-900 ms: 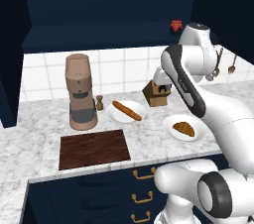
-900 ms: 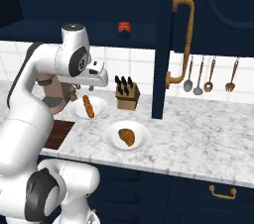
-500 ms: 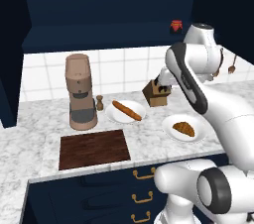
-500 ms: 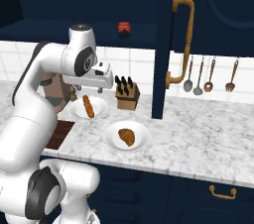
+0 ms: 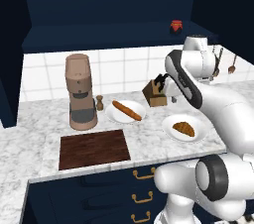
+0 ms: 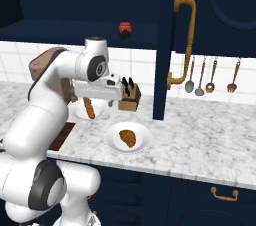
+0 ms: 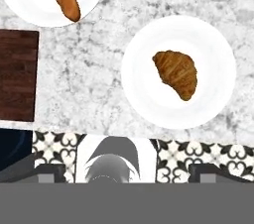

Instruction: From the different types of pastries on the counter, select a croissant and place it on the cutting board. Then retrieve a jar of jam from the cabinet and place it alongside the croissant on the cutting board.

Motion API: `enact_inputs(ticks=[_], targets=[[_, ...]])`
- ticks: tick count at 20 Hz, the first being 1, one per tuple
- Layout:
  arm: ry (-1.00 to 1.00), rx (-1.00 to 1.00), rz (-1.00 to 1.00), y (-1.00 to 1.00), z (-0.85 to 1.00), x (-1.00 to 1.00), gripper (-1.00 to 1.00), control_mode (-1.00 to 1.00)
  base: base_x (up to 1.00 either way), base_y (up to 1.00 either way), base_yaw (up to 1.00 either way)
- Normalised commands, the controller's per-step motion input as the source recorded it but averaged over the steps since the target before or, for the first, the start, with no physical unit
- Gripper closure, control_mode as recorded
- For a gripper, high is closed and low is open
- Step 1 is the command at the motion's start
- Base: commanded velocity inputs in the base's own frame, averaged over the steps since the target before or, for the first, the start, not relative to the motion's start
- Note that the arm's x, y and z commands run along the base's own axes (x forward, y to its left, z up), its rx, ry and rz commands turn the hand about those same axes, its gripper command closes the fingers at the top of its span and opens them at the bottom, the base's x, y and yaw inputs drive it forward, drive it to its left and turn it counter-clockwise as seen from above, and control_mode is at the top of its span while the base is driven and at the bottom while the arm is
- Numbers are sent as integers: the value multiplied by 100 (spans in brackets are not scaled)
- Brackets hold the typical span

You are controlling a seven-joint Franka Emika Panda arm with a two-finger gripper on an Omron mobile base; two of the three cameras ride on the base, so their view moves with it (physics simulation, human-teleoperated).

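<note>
The croissant (image 7: 175,74) on its white plate (image 7: 149,104) is judged light and crumbly; its thick middle should be pinched gently. Whether the claw is apart cannot be told.

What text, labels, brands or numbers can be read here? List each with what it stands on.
None: no readable text appears in any view.
The red jam jar shows no label.
The coffee grinder and knife block are unmarked.
The floor tiles carry a pattern, not writing.
</note>
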Motion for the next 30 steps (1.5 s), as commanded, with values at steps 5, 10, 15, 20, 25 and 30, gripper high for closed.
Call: enact_inputs(ticks=[5,10,15,20,25,30], targets=[[9,-1,0,-7,-18,4,-100,-100,0,0,0],[1,2,0,-46,-53,5,-100,-100,0,0,0],[0,3,0,-47,-58,8,-100,-100,0,0,0],[3,14,1,-15,-57,33,-100,-100,0,0,0],[1,13,0,-29,-42,45,-100,-100,0,0,0],[0,0,1,-8,-22,32,-100,-100,0,0,0]])
